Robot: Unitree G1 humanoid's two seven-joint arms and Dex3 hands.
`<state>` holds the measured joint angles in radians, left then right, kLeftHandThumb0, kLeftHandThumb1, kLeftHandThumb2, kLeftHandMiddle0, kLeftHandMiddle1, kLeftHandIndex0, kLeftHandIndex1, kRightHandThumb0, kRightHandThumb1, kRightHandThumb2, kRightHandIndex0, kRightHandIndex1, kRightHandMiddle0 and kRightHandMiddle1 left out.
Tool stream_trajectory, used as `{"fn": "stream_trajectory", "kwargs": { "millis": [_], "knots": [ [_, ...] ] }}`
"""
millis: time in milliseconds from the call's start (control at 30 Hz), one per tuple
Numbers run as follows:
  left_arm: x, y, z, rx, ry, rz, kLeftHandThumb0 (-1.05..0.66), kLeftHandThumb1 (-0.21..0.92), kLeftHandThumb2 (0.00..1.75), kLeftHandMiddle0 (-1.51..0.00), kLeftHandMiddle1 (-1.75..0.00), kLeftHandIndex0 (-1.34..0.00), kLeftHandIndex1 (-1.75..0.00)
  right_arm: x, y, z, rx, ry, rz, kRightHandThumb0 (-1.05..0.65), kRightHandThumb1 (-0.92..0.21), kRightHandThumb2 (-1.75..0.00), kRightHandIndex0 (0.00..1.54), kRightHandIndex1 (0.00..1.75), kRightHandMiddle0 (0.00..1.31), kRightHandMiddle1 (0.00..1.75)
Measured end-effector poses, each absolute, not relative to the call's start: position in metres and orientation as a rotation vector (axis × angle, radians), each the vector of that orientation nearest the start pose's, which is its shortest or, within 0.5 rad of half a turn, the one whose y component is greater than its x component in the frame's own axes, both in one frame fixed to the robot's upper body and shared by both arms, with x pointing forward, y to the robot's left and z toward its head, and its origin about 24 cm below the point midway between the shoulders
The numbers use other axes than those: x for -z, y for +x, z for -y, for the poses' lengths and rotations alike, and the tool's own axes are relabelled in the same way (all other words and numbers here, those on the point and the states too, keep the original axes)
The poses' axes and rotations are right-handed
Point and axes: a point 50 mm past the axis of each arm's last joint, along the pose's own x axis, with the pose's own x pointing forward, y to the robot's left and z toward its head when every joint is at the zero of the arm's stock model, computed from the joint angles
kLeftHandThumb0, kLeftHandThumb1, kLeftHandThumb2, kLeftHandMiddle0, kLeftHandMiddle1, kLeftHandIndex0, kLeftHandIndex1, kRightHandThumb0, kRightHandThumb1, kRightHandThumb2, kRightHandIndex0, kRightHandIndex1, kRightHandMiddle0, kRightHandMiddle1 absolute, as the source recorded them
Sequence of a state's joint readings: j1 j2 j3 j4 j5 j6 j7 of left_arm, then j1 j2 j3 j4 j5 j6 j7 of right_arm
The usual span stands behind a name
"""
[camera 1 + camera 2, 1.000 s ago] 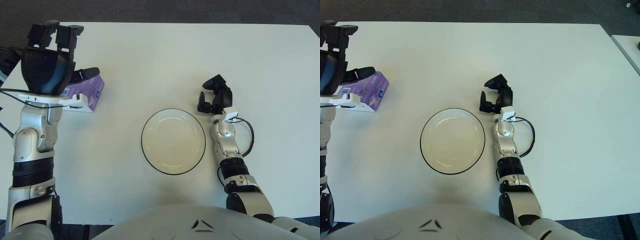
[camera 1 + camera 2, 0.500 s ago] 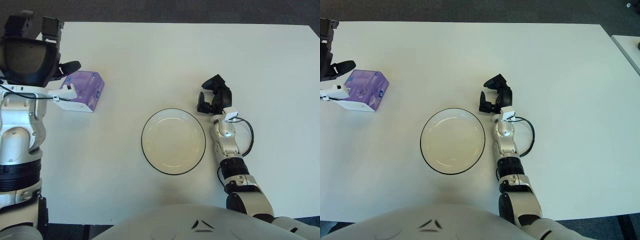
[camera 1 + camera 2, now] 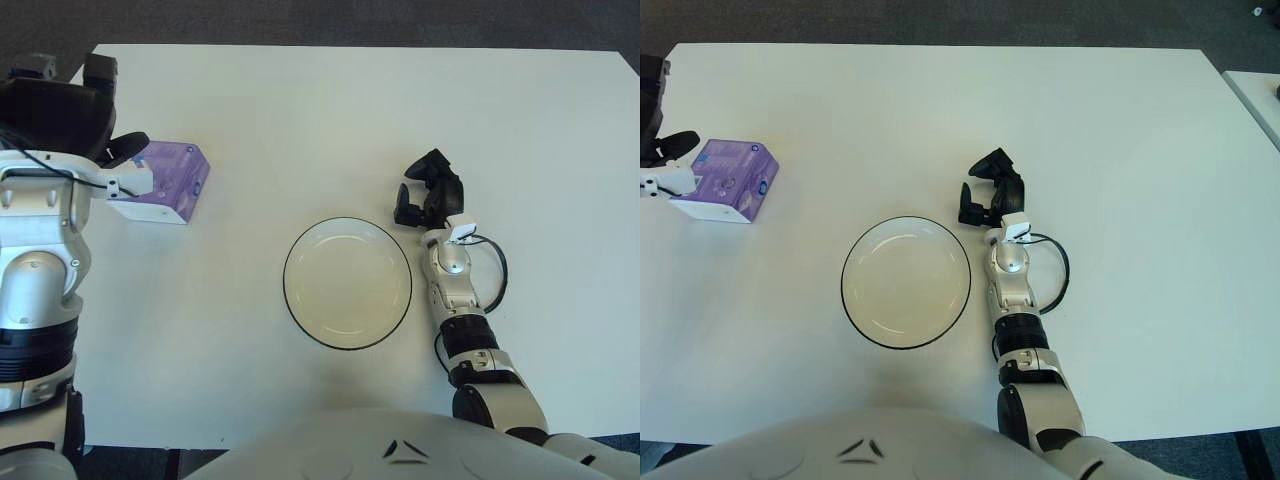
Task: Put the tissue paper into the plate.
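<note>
The tissue paper is a purple pack (image 3: 168,182) lying flat on the white table (image 3: 300,120) at the far left. My left hand (image 3: 70,112) is just left of the pack, fingers spread and open; its thumb (image 3: 127,149) reaches toward the pack's upper left corner, and I cannot tell whether they touch. The plate (image 3: 347,283), white with a dark rim, is empty in the middle of the table, well to the right of the pack. My right hand (image 3: 428,190) shows beside the plate's upper right edge, fingers curled, holding nothing.
A thin black cable (image 3: 495,270) loops off the right wrist, right of the plate. The table's far edge (image 3: 350,47) runs along the top, with dark floor beyond. My own torso (image 3: 400,445) fills the bottom of the view.
My left hand has drawn back to the left, uncovering the purple pack, which stays in place. The right hand and plate have not moved.
</note>
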<state>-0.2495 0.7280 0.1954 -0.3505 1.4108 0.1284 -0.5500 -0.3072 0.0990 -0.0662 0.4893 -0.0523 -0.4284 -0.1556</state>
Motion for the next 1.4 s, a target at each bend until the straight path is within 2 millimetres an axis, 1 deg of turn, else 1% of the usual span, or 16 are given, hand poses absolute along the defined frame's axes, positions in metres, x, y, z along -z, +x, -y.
{"fn": "stream_trajectory", "kwargs": {
  "millis": [167, 333, 400, 433, 467, 600, 800, 900, 1000, 1033, 1067, 1100, 1200, 1300, 1367, 1400],
  "knots": [
    [-0.228, 0.268, -0.258, -0.295, 2.021, -0.181, -1.05, 0.92, 1.21, -0.5, -0.15, 0.0, -0.44, -0.049, 0.303, 0.12, 0.099, 0.076, 0.224, -0.01, -0.24, -1.41, 0.55, 1.75, 0.54, 1.75],
    [-0.227, 0.282, -0.253, -0.192, 2.003, -0.281, -1.05, 0.92, 1.2, -0.52, -0.18, 0.0, -0.44, -0.05, 0.305, 0.119, 0.096, 0.076, 0.221, -0.01, -0.25, -1.4, 0.55, 1.75, 0.54, 1.75],
    [-0.228, 0.288, -0.251, -0.157, 1.995, -0.311, -1.05, 0.92, 1.2, -0.47, -0.33, 0.0, -0.46, -0.05, 0.306, 0.118, 0.095, 0.077, 0.22, -0.01, -0.25, -1.4, 0.55, 1.75, 0.54, 1.75],
    [-0.228, 0.29, -0.25, -0.138, 1.99, -0.323, -1.05, 0.92, 1.2, -0.43, -0.44, 0.0, -0.47, -0.05, 0.306, 0.118, 0.094, 0.078, 0.22, -0.01, -0.25, -1.4, 0.55, 1.75, 0.54, 1.75],
    [-0.228, 0.291, -0.249, -0.125, 1.986, -0.328, -1.05, 0.92, 1.19, -0.45, -0.54, 0.0, -0.51, -0.05, 0.306, 0.118, 0.094, 0.079, 0.221, -0.01, -0.25, -1.4, 0.55, 1.75, 0.54, 1.75],
    [-0.229, 0.296, -0.244, -0.071, 1.968, -0.34, -1.04, 0.92, 1.2, -0.45, -0.73, 0.0, -0.55, -0.051, 0.307, 0.117, 0.093, 0.081, 0.228, -0.01, -0.25, -1.4, 0.55, 1.75, 0.54, 1.75],
    [-0.228, 0.3, -0.242, -0.01, 1.93, -0.338, -1.05, 0.92, 1.22, -0.47, -0.73, 0.0, -0.61, -0.051, 0.307, 0.117, 0.094, 0.082, 0.23, -0.01, -0.25, -1.4, 0.55, 1.75, 0.54, 1.75],
    [-0.225, 0.304, -0.244, 0.01, 1.922, -0.341, -1.05, 0.92, 1.22, -0.48, -0.74, 0.0, -0.6, -0.05, 0.307, 0.117, 0.094, 0.082, 0.229, -0.01, -0.25, -1.39, 0.55, 1.75, 0.54, 1.75],
    [-0.221, 0.306, -0.247, 0.029, 1.905, -0.351, -1.05, 0.92, 1.22, -0.48, -0.8, 0.0, -0.58, -0.051, 0.307, 0.117, 0.095, 0.083, 0.231, -0.01, -0.25, -1.39, 0.55, 1.75, 0.54, 1.75],
    [-0.219, 0.307, -0.248, 0.034, 1.9, -0.354, -1.05, 0.92, 1.22, -0.48, -0.88, 0.0, -0.58, -0.051, 0.307, 0.117, 0.095, 0.083, 0.232, -0.01, -0.24, -1.4, 0.58, 1.75, 0.55, 1.7],
    [-0.218, 0.308, -0.249, 0.039, 1.896, -0.358, -1.05, 0.92, 1.23, -0.47, -1.01, 0.0, -0.56, -0.051, 0.307, 0.117, 0.096, 0.083, 0.233, -0.01, -0.22, -1.4, 0.64, 1.75, 0.57, 1.63],
    [-0.216, 0.309, -0.25, 0.042, 1.894, -0.361, -1.05, 0.92, 1.24, -0.48, -1.21, 0.0, -0.55, -0.051, 0.307, 0.117, 0.096, 0.084, 0.233, -0.01, -0.2, -1.4, 0.67, 1.75, 0.58, 1.59],
    [-0.212, 0.312, -0.252, 0.052, 1.886, -0.369, -1.05, 0.92, 1.25, -0.5, -1.48, 0.0, -0.51, -0.051, 0.307, 0.117, 0.097, 0.084, 0.233, -0.01, -0.19, -1.41, 0.71, 1.75, 0.6, 1.54],
    [-0.209, 0.314, -0.253, 0.062, 1.88, -0.382, -1.05, 0.92, 1.26, -0.52, -1.58, 0.0, -0.49, -0.051, 0.307, 0.117, 0.099, 0.085, 0.234, -0.01, -0.18, -1.41, 0.73, 1.75, 0.6, 1.53],
    [-0.208, 0.316, -0.253, 0.065, 1.879, -0.388, -1.05, 0.92, 1.26, -0.52, -1.6, 0.0, -0.47, -0.051, 0.307, 0.118, 0.1, 0.086, 0.236, -0.01, -0.17, -1.42, 0.74, 1.75, 0.6, 1.53],
    [-0.208, 0.316, -0.253, 0.068, 1.878, -0.391, -1.05, 0.92, 1.26, -0.52, -1.58, 0.0, -0.46, -0.051, 0.307, 0.118, 0.101, 0.086, 0.236, -0.01, -0.2, -1.42, 0.67, 1.75, 0.58, 1.61]
  ]
}}
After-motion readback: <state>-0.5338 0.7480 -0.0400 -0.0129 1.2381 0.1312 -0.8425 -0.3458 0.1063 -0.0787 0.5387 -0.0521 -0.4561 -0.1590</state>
